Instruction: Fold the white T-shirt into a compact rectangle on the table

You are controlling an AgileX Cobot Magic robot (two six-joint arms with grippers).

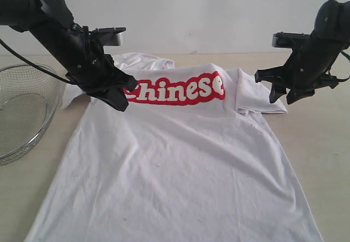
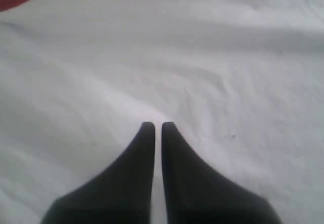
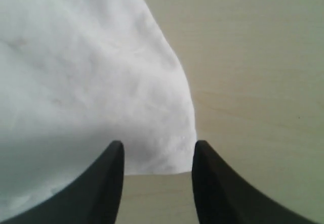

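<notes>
The white T-shirt [image 1: 180, 165] lies spread on the table [image 1: 322, 149], with its red "Chinese" lettering [image 1: 180, 89] across the far part. Its right sleeve [image 1: 257, 97] sticks out to the right, onto the bare table. My left gripper [image 1: 123, 101] is shut, low over the cloth just left of the lettering. In the left wrist view its fingertips [image 2: 157, 126] almost touch each other over the white T-shirt [image 2: 228, 57], and no cloth shows between them. My right gripper [image 1: 281, 95] hangs open above the sleeve's outer edge. The right wrist view shows that gripper [image 3: 157, 150] over the right sleeve of the T-shirt [image 3: 76, 67] and bare table [image 3: 253, 57].
A round wire-mesh basket [image 1: 22, 111] stands at the left edge of the table, beside the shirt's left sleeve. A pale wall runs behind the table. Bare tabletop shows to the right of the shirt.
</notes>
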